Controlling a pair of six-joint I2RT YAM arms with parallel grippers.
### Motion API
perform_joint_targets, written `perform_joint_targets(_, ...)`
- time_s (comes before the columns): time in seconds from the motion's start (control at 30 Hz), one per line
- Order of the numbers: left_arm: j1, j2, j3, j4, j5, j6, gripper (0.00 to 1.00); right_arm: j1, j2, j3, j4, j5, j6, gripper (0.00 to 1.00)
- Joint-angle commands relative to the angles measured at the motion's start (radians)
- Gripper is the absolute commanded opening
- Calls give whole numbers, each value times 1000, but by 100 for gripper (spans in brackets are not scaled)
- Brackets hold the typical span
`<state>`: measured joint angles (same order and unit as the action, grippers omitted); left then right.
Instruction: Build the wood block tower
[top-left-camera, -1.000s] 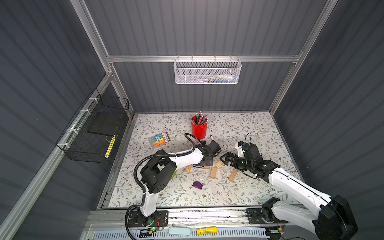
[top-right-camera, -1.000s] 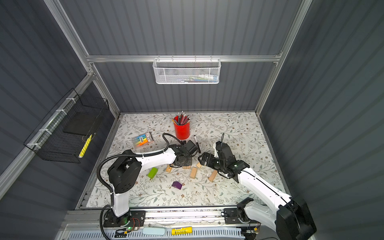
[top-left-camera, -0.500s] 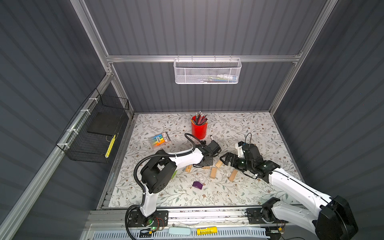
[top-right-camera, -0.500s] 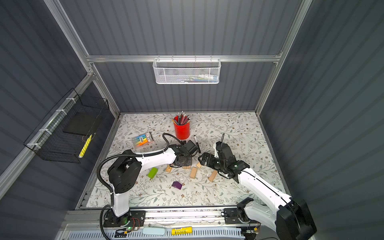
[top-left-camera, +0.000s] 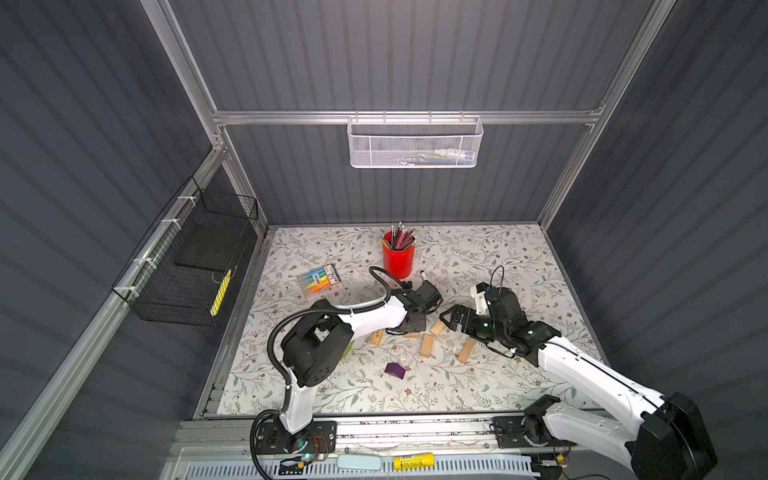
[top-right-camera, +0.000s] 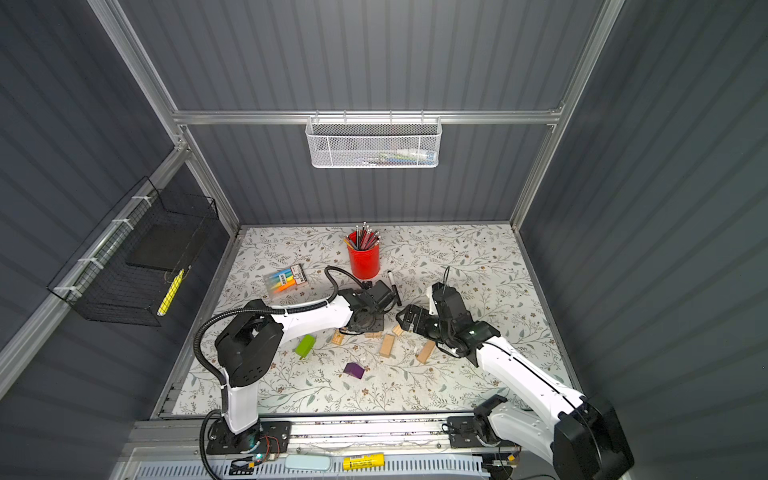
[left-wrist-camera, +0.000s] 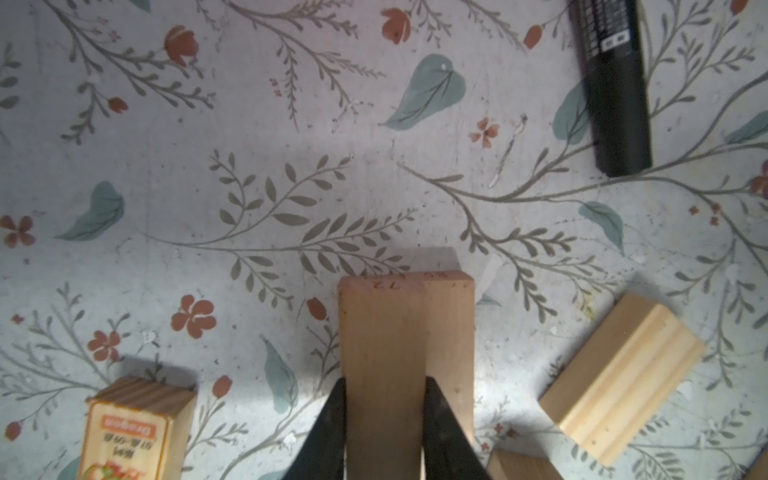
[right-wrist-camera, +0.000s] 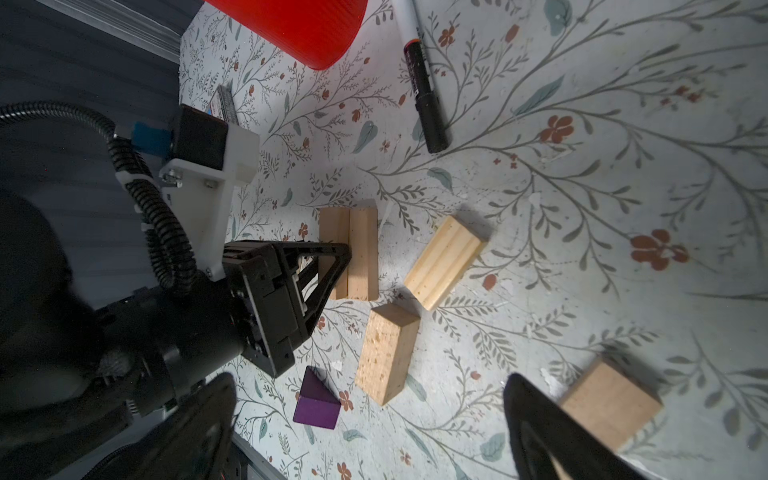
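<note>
Left wrist view: the left gripper (left-wrist-camera: 384, 380) has its two black fingers (left-wrist-camera: 332, 415) pressed close against the long sides of a pale tan brick, the held block (left-wrist-camera: 382, 332), gripping it near one end. A second tan brick, the neighbour block (left-wrist-camera: 451, 332), lies flush along its side, so the two form a pair on the floral mat (left-wrist-camera: 208, 145). The angle is steep, so it is hard to tell whether the held block sits fully down on the mat.

In both top views the red pencil cup (top-left-camera: 398, 259) stands toward the back of the mat. All the wood blocks (top-left-camera: 427, 345) lie scattered on the cup's near side, toward the arm bases. The pair is the closest to the cup, under the left gripper. A black marker (right-wrist-camera: 424, 83) lies between the cup and the pair.

A grooved block (right-wrist-camera: 442, 262) lies just beside the pair but apart from it, angled. A labelled block (left-wrist-camera: 137, 424) with a printed face lies on the pair's opposite side. Farther from the cup are a speckled block (right-wrist-camera: 386, 353) and an outer block (right-wrist-camera: 609, 403), well apart from each other. The purple block (right-wrist-camera: 318, 399) is farthest from the cup. The green block (top-right-camera: 305, 346) lies off to the cup's left, by the left arm's elbow.

The right gripper (top-left-camera: 451, 318) hovers well above the mat to the right of the pair, its jaws spread wide and holding nothing.
</note>
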<state>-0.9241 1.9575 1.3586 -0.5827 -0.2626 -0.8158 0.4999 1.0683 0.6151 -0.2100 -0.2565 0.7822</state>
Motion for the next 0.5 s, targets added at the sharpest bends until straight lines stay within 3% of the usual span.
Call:
perform_joint_targets(0.0,-7,-15,13,-32,-3,4,32,-5,-14,-8,1,-3,5,99)
perform_joint_targets(0.47,-7,-28,14,-43,-9,-1,34,-7,-14,-2,-2,-6,2,99)
